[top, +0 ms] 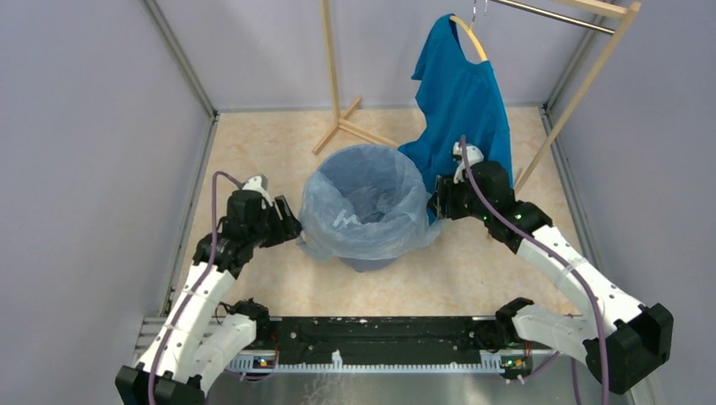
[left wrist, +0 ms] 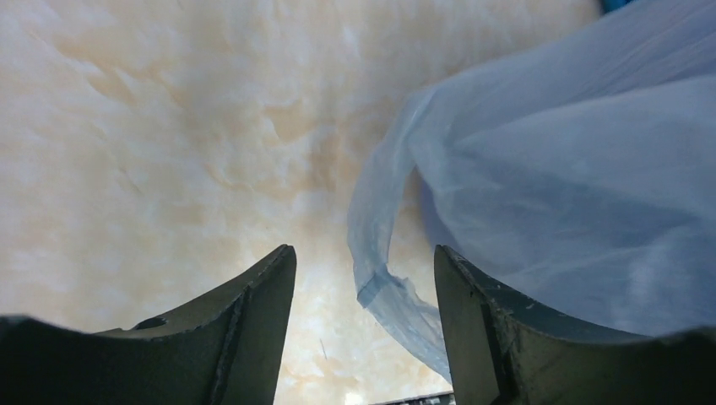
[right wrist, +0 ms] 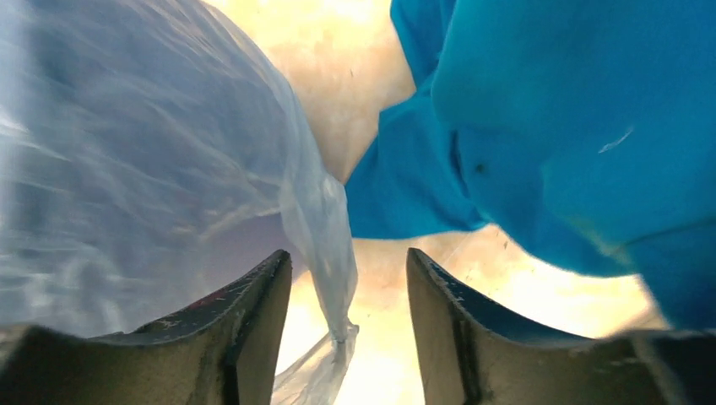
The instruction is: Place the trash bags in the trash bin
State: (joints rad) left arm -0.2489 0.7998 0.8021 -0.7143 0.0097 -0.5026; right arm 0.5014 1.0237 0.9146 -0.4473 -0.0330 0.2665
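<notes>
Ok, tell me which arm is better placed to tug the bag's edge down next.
Probably left: the left gripper stands open around a hanging edge of the trash bag; the right gripper has the T-shirt crowding it.

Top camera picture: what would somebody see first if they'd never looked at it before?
Probably the thin, see-through pale blue-grey plastic bag, puffed open and draped over the round blue plastic bin in the middle of the table. Next, the bright blue T-shirt hanging on a wooden hanger behind it, to the right. The left gripper and right gripper sit open on either side of the bag.
</notes>
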